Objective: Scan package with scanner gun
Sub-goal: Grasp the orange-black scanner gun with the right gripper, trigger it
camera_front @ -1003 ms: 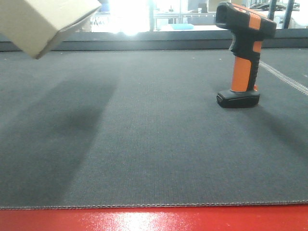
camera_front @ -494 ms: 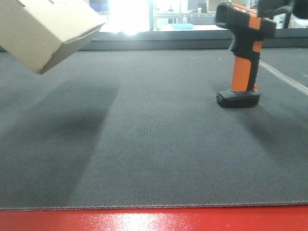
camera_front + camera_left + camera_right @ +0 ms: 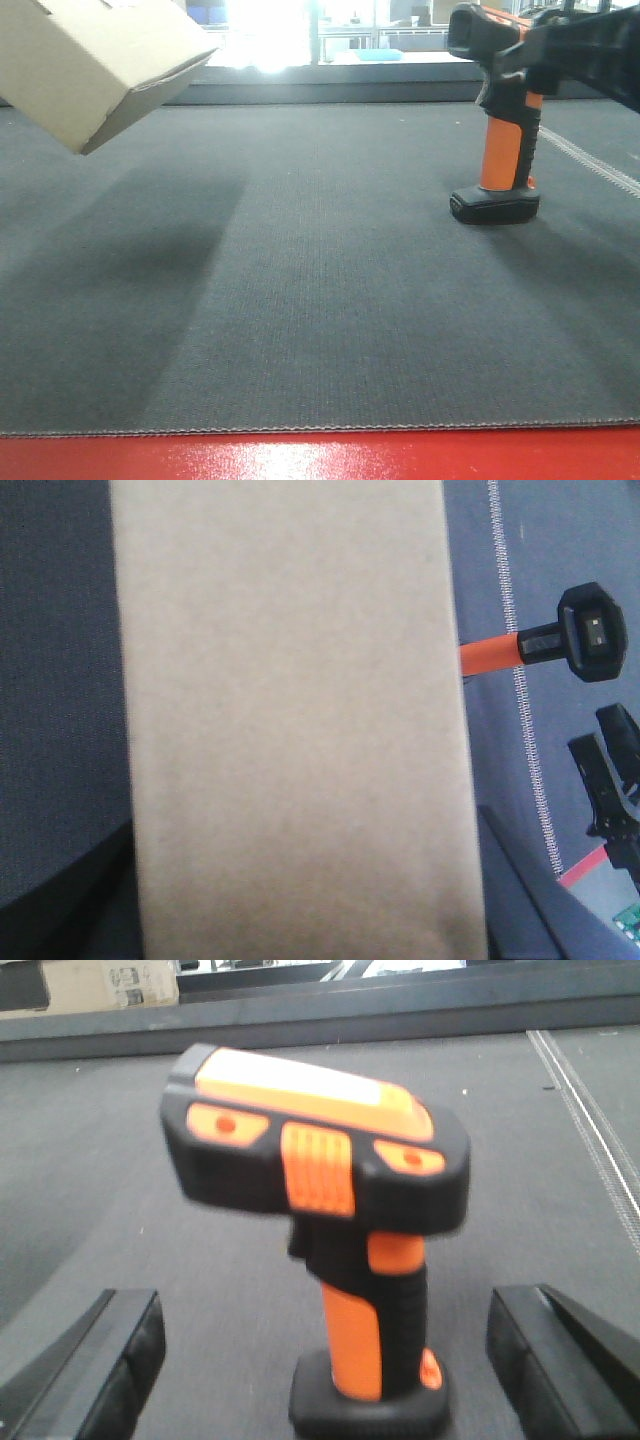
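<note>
The scanner gun (image 3: 320, 1170) stands upright on the desk (image 3: 300, 300), ungripped, at 12 o'clock between the right hand's (image 3: 322, 1360) wide-spread fingers (image 3: 100, 1370).

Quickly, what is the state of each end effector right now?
Left end effector: closed on the plain tan cardboard box, held aloft.
Right end effector: open around the orange-and-black pistol-shaped scanner gun, not touching it.

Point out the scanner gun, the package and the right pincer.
scanner gun (image 3: 500, 155), front-facing view, on its orange handle.
package (image 3: 80, 60), front-facing view, on its lighter tan face.
right pincer (image 3: 325, 1305), right wrist view, midway between its fingertips, which straddle the scanner's handle.
</note>
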`<state>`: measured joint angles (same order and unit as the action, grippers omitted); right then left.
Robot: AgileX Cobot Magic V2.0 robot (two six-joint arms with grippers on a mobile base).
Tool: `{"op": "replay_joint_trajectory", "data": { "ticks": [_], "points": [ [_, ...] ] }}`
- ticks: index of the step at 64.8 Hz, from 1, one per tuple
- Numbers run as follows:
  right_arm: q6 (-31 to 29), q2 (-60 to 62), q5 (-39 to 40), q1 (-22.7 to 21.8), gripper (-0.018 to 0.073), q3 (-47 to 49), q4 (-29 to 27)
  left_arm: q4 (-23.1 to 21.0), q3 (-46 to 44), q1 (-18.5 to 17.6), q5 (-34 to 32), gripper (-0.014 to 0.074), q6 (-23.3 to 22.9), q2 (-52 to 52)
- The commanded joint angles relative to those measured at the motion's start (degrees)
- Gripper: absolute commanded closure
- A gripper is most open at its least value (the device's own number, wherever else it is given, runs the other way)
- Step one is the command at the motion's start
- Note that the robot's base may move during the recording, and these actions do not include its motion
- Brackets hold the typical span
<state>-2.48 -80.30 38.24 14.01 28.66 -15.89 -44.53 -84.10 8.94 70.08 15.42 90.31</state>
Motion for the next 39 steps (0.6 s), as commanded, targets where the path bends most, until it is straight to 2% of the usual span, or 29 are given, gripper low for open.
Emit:
{"op": "replay_joint_trajectory", "data": {
  "ticks": [1,10,20,39],
  "points": [
    [-0.05,-2.36,2.46,-0.3,-0.0001,2.19,-0.86,-1.42,0.03,-0.02,-0.12,0.0707,0.44,-0.85],
    [-0.05,-5.95,2.46,-0.3,-0.0001,5.39,-1.0,-1.42,0.03,-0.02,-0.12,0.0707,0.44,-0.85],
    [-0.05,-9.1,2.46,-0.3,-0.0001,8.33,-3.95,-1.31,0.03,-0.02,-0.12,0.0707,0.44,-0.85],
    [-0.05,-12.78,3.23,-0.3,-0.0001,10.1,-3.94,-1.31,0.03,-0.02,-0.12,0.0707,0.44,-0.85]
  ]
}}
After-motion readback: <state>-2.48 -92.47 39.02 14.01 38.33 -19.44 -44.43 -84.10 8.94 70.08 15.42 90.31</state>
